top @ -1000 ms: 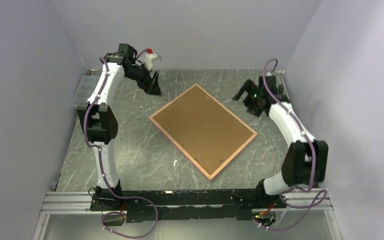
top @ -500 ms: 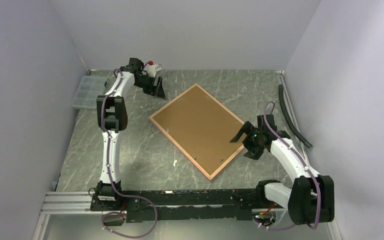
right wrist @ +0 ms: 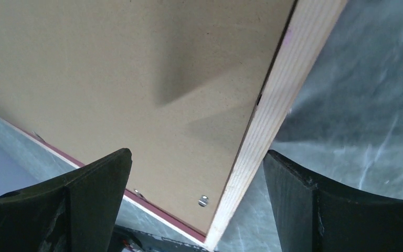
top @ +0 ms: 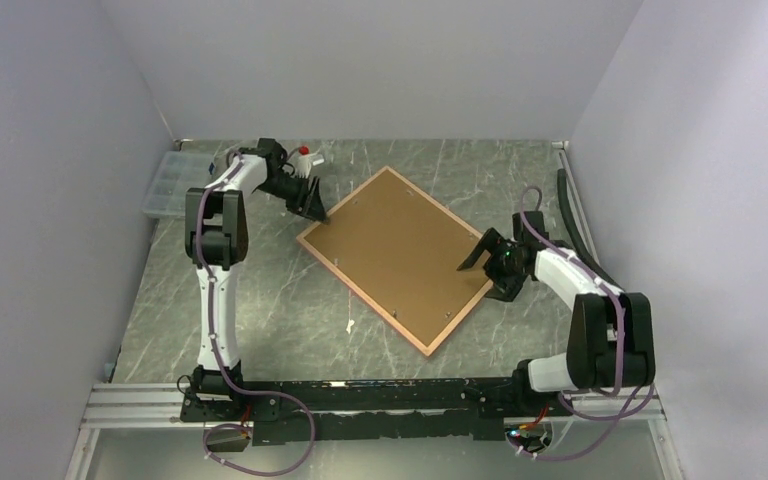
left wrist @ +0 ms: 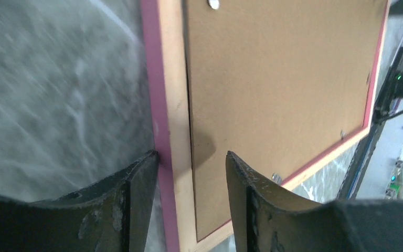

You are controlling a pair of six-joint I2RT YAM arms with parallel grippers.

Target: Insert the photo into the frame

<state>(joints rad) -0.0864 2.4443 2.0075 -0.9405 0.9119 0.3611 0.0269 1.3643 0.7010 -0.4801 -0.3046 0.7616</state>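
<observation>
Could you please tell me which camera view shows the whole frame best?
The top external view: the frame lies on the table with nearly its whole outline in sight. The left wrist view shows mainly one pink rail and backing board, the left claw astride that rail; the right wrist view, one pale rail and board.

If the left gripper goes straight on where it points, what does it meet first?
Most likely the frame: its tan rail lies between the left gripper's fingers, backing board just inside. Depth is unclear.
</observation>
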